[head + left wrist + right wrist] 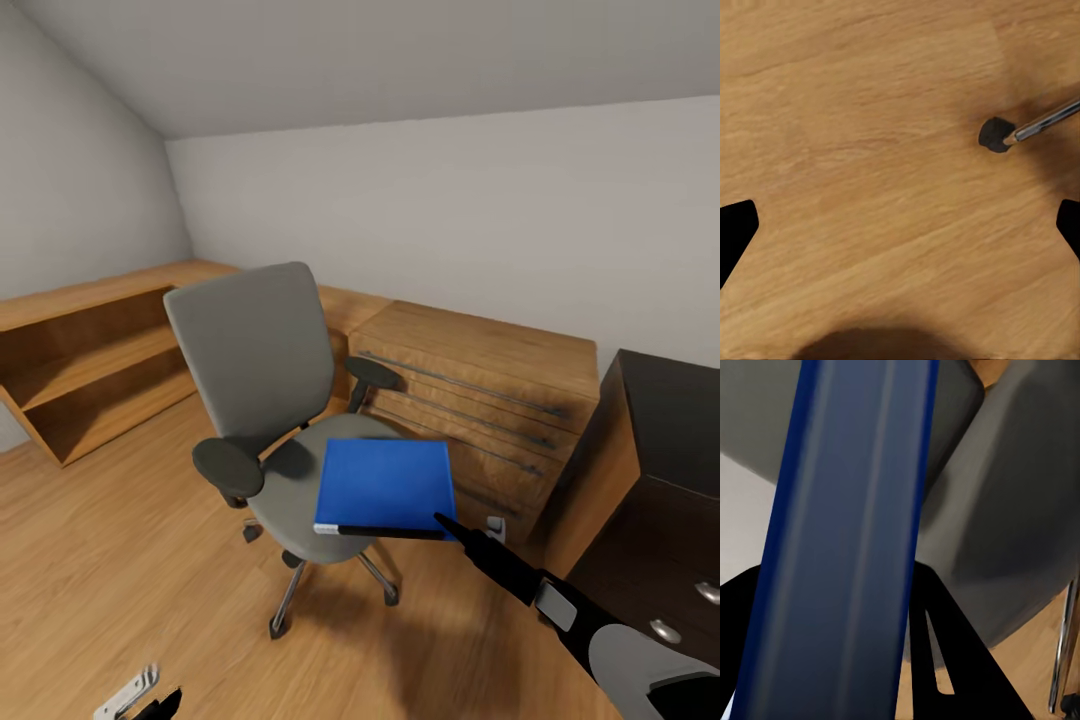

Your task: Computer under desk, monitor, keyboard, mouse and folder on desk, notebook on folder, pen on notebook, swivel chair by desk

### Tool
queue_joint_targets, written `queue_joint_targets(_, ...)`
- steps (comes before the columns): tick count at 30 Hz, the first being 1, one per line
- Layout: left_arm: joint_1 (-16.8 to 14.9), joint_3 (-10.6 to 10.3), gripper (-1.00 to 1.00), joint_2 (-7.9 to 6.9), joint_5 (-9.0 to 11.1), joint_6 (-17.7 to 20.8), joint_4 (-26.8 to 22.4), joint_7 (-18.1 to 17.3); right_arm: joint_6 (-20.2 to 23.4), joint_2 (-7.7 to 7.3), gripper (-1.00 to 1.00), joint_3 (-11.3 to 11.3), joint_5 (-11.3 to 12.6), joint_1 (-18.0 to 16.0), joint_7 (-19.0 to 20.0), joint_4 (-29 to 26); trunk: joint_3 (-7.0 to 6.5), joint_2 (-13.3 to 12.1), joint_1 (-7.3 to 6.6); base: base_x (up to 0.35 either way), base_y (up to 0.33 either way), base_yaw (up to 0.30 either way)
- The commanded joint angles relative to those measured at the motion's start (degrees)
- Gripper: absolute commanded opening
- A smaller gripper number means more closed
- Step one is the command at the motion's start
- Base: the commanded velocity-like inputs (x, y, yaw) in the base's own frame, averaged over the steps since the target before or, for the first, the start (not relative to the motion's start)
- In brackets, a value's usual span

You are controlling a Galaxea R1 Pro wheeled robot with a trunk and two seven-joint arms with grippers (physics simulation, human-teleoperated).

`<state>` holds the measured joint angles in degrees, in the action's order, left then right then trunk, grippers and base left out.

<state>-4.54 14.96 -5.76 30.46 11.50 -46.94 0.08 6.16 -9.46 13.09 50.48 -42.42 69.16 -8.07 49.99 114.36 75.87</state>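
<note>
Head view, from left to right: low oak shelving (90, 370) runs along the left wall of an attic bedroom with a light wood floor (120, 560). Next comes the swivel chair (262, 370), grey seat and tall back, black armrests, chrome star base on castors. Above the front of its seat is the blue folder (385, 487), held in the air by the right gripper, its dark edge and white spine end turned toward the camera, one corner jutting past the seat rim. Behind it stands an oak drawer unit (480, 400). At the folder's near right corner is the right gripper (450, 525), its black arm reaching in from the lower right. Far right, a dark cabinet (660, 480) with round knobs.

In the right wrist view the folder's blue edge (847, 540) runs between the black fingers (952, 660), the grey seat behind it — the jaws appear clamped on that corner, though the contact itself is hidden.

The left wrist view looks down at bare floor and one chair castor (995, 135); the left gripper (900, 232) has its black fingertips (735, 229) spread wide, grasping nothing.

The folder is likely light, thin and stiff but smooth-covered, so a corner pinch may let it droop or swivel. A hold deeper along the near edge, closer to the spine, would probably carry it steadier.
</note>
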Motion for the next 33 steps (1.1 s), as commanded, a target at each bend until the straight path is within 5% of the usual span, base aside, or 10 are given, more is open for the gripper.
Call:
queue_joint_targets(1, 0.0, 0.1, 1.0, 0.0, 0.5, 0.2, 0.6, 0.0, 0.6, -0.03, -1.0, 0.4, 0.6, 0.0, 0.2, 0.0, -0.14, -0.4, -0.23, 0.0, 0.0, 0.0)
queue_joint_targets(8, 0.0, -0.1, 1.0, 0.15, 0.5, -8.7, 9.9, -0.2, 0.6, 0.18, -1.0, 0.5, 0.5, 0.0, 0.4, 0.0, -1.39, -3.2, -1.77, 0.0, 0.0, 0.0)
queue_joint_targets(12, 0.0, -0.1, 1.0, 0.56, 0.5, -9.0, 11.0, -0.3, 0.6, 0.16, -1.0, 0.5, 0.5, 0.0, 0.3, 0.0, -2.11, -4.8, -2.65, 0.0, 0.0, 0.0)
queue_joint_targets(16, 0.0, -3.6, 1.0, 0.84, -1.1, -10.9, 14.0, -1.0, 0.4, 0.34, -1.0, 0.5, 0.6, 0.0, 0.3, 0.1, -2.83, -6.4, -3.53, 0.0, 0.0, 0.0)
queue_joint_targets(22, 0.0, -4.8, 1.0, 0.87, -1.6, -16.9, 16.8, -1.2, 0.3, 0.32, -1.0, 0.5, 0.6, 0.0, 0.2, 0.3, -3.91, -8.8, -4.85, 0.0, 0.0, 0.0)
queue_joint_targets(33, 0.0, -4.9, 1.0, 0.93, -1.5, -17.9, 18.8, -1.2, 0.3, 0.31, -1.0, 0.5, 0.5, 0.0, 0.2, 0.7, -5.88, -13.2, -7.26, 0.0, 0.0, 0.0)
